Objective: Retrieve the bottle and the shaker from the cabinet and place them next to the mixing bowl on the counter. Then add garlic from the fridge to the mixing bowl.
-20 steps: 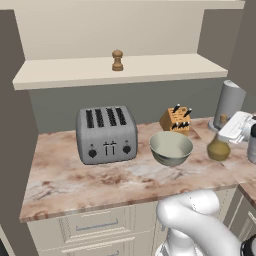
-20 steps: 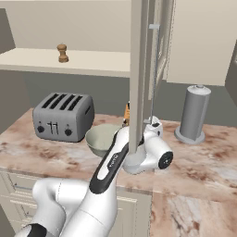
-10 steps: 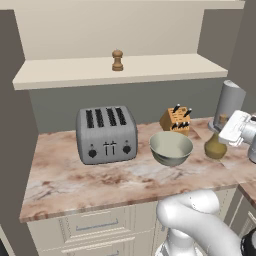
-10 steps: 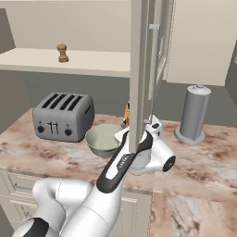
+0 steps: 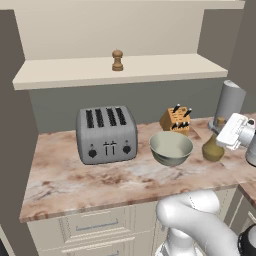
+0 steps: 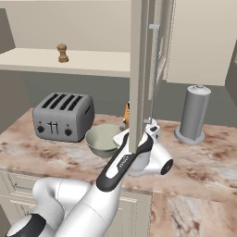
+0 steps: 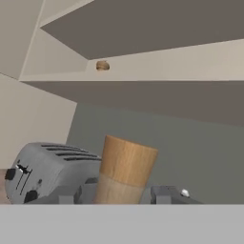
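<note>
The hand (image 5: pixel 223 133) is clamped on the bottle (image 5: pixel 213 148), which is in the air above the bench (image 5: pixel 75 177) just beside the mixing bowl (image 5: pixel 171 148), toward the right end. The shaker (image 5: pixel 117 60) waits on the cabinet (image 5: pixel 65 75) shelf; garlic remains unfetched.

Pincer (image 7: pixel 125 194) low, clamped on bottle (image 5: pixel 213 148).

I see the olive-yellow glass bottle (image 5: pixel 213 148) held just above the pinkish marble counter (image 5: pixel 75 175), right of the grey-green mixing bowl (image 5: pixel 171 148). The brown wooden shaker (image 5: pixel 117 60) stands on the beige cabinet shelf (image 5: pixel 165 67).
</note>
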You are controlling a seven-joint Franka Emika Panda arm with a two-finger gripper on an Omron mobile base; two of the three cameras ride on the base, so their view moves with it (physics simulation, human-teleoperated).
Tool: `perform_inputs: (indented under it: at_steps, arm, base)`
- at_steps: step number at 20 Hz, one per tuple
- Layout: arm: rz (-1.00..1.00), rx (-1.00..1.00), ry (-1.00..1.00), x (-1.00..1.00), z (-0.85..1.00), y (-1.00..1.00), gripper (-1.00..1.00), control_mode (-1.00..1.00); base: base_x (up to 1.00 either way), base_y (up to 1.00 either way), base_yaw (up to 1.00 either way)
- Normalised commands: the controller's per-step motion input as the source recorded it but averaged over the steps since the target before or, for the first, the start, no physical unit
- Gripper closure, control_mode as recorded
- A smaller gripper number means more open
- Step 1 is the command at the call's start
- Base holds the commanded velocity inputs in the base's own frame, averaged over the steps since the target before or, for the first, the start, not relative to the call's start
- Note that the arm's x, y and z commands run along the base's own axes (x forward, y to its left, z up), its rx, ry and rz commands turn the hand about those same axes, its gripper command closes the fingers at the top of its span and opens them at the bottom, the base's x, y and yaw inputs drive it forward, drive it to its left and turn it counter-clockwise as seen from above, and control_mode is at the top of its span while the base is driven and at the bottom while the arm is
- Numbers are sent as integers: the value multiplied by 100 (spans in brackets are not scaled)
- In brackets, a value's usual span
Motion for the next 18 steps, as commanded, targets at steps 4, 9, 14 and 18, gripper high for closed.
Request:
perform_inputs:
  at_steps: [4,9,14,18]
  arm:
    - [0,0,0,0,-12,0,100,-100]
    - [0,0,0,0,-24,0,100,-100]
    - [0,0,0,0,-22,0,100,-100]
    - [0,0,-1,0,-11,0,100,-100]
  base:
    - [0,0,0]
    - [0,0,0]
    - [0,0,0]
    - [0,0,0]
